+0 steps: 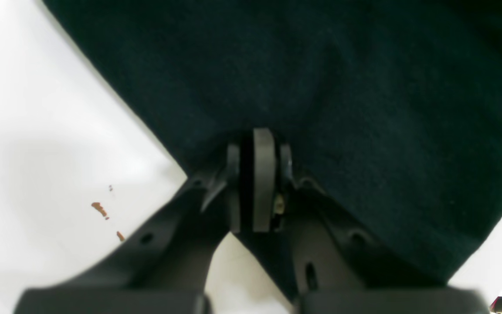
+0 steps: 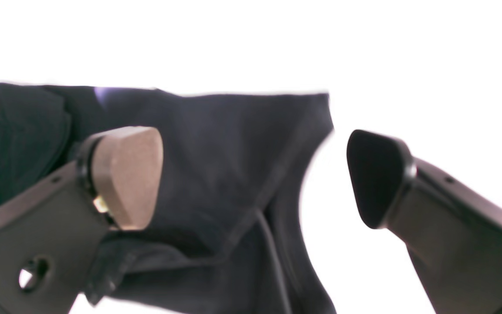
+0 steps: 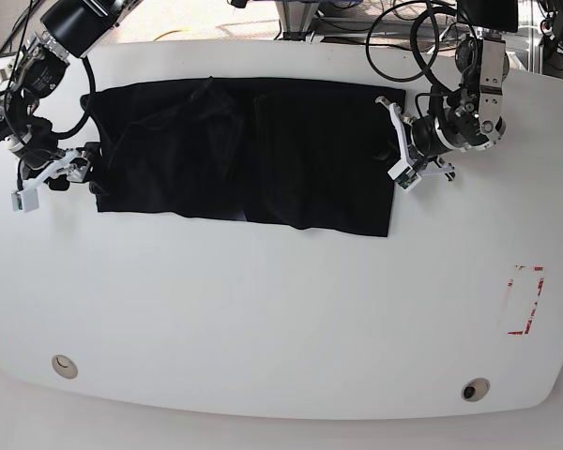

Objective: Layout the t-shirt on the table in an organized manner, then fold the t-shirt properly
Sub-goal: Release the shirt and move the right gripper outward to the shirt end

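One black t-shirt point(image 3: 244, 155) lies spread as a wide band across the far half of the white tabletop point(image 3: 263, 319), its long edges running side to side, with bunched folds and creases toward the end near the right arm and smoother cloth toward the end near the left arm. At that smoother end the left claw point(image 1: 257, 179) is shut above the t-shirt's edge: in the left wrist view its grey pads are pressed together with no cloth between them, and the fabric lies flat below them and fills most of the view. At the opposite end the right claw point(image 2: 251, 179) stands released, its two pads point(image 2: 124, 174) spread wide apart, one over the rumpled cloth and the other over bare tabletop, with a seamed corner of the t-shirt lying between them and nothing gripped. Near the tabletop's front edge sit two small round holes point(image 3: 64, 365), and a red dashed rectangle point(image 3: 524, 300) marks the surface on the left arm's side.
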### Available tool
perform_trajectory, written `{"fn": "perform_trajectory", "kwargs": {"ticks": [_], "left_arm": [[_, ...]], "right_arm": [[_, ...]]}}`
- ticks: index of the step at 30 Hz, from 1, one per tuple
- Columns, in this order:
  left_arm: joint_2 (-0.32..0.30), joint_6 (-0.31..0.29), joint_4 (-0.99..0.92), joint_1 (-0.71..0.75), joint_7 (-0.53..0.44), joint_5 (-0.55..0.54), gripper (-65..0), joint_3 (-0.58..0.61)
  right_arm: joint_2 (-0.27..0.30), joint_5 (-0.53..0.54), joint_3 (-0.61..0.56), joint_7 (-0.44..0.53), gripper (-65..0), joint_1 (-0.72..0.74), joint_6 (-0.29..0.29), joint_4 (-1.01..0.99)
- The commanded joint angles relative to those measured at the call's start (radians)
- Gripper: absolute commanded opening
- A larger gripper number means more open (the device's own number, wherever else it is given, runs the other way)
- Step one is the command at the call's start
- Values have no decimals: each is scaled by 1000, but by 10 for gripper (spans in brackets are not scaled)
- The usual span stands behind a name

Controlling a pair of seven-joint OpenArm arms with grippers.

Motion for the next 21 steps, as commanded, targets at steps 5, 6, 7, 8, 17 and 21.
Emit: {"fn": "perform_trajectory", "kwargs": {"ticks": [5, 6, 7, 8, 17, 21], "left_arm": [[-9, 0, -3, 10, 79, 58, -633, 1], [-9, 0, -3, 10, 79, 58, -633, 1], [-9, 0, -3, 10, 79, 58, -633, 1], [-9, 0, -3, 10, 79, 58, -633, 1], [-9, 0, 0, 10, 79, 58, -633, 1], [-9, 0, 0, 10, 79, 58, -633, 1]], "right_arm": [[96, 57, 54, 20, 0, 9, 10, -186], [103, 57, 54, 20, 0, 9, 10, -209], [108, 57, 55, 21, 0, 9, 10, -222], [111, 57, 55, 21, 0, 9, 10, -238], [126, 57, 51, 81, 0, -16, 18, -353], [132, 57, 26, 97, 0, -19, 19, -388]]}}
